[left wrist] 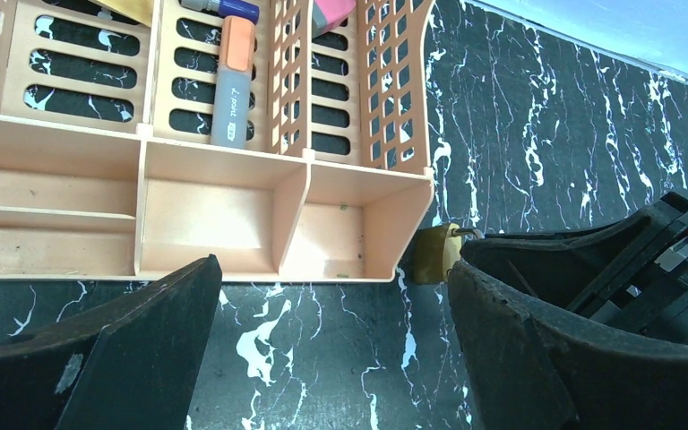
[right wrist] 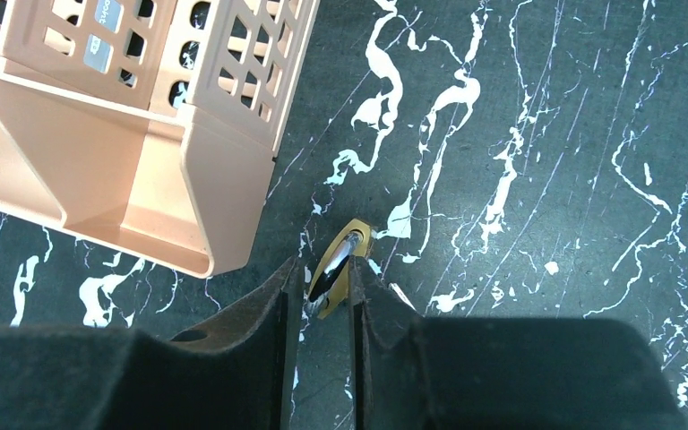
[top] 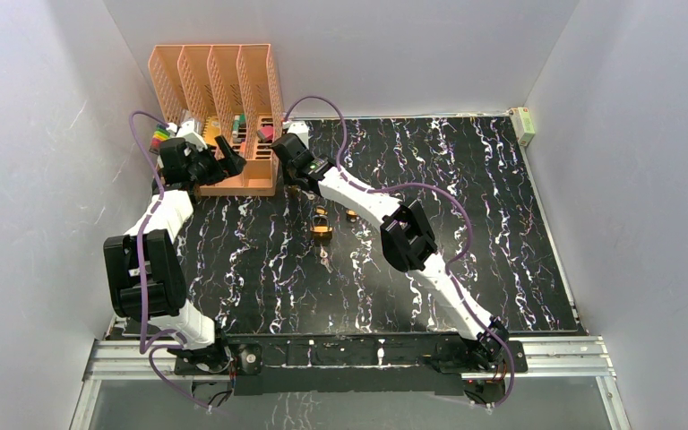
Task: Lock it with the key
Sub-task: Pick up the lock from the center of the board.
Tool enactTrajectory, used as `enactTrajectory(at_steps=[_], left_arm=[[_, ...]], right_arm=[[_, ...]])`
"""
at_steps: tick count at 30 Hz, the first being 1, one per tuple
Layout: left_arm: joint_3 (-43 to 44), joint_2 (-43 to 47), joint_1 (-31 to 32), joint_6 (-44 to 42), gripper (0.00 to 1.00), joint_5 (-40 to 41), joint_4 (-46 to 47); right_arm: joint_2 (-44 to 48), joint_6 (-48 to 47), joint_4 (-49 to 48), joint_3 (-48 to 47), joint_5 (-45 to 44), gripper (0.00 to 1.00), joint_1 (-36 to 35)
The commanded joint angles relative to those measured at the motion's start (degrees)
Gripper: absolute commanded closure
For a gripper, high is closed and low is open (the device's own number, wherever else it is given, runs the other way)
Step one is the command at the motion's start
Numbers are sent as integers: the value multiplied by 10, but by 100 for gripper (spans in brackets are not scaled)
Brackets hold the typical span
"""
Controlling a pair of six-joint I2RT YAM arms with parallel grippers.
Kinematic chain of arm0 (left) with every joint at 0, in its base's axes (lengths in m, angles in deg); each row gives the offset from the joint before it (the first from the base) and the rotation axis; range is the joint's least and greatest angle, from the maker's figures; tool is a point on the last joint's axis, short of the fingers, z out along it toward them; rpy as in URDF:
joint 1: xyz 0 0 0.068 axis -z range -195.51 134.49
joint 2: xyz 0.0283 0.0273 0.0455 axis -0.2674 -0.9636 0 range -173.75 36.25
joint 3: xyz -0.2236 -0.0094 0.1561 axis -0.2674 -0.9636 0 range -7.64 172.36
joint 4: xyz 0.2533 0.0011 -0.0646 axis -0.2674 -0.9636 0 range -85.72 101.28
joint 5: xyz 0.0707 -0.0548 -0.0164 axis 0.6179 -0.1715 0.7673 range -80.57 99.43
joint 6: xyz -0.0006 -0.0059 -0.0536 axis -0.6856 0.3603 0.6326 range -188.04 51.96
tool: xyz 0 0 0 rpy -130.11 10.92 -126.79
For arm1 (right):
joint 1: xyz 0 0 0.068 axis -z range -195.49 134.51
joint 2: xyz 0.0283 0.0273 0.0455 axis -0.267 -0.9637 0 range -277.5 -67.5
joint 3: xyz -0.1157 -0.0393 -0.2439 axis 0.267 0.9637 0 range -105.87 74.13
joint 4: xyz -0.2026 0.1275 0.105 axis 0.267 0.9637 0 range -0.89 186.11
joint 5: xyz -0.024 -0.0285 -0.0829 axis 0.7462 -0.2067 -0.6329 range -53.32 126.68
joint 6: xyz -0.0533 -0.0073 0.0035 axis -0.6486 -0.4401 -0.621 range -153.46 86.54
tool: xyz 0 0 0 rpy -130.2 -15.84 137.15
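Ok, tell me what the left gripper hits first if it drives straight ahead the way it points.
Probably the low front wall of the orange organizer, dead ahead of the left gripper; the padlock sits right of that line.

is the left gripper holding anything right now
No, the left gripper has its black fingers spread wide apart, with bare black white-veined marble tabletop between them.

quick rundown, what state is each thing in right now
organizer, upright, front trays empty, marker in a back slot
left gripper, open, holding nothing
right gripper, shut on the brass padlock
brass padlock, pinched beside the organizer corner; locked or not, cannot tell
second padlock, lying free mid-table
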Motion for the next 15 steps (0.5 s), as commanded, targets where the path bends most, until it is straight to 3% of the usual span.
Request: enactTrajectory(at_steps=[1, 8, 15], left_arm=[[22, 13, -8, -3, 3, -17, -3], [21, 16, -10, -7, 3, -14, -3], [20, 17, -12, -8, 3, -19, 0]], right_arm=[[8, 8, -23, 3, 9, 69, 3], [9, 10, -18, 15, 22, 79, 2], [45, -67, -24, 42, 53, 99, 3]])
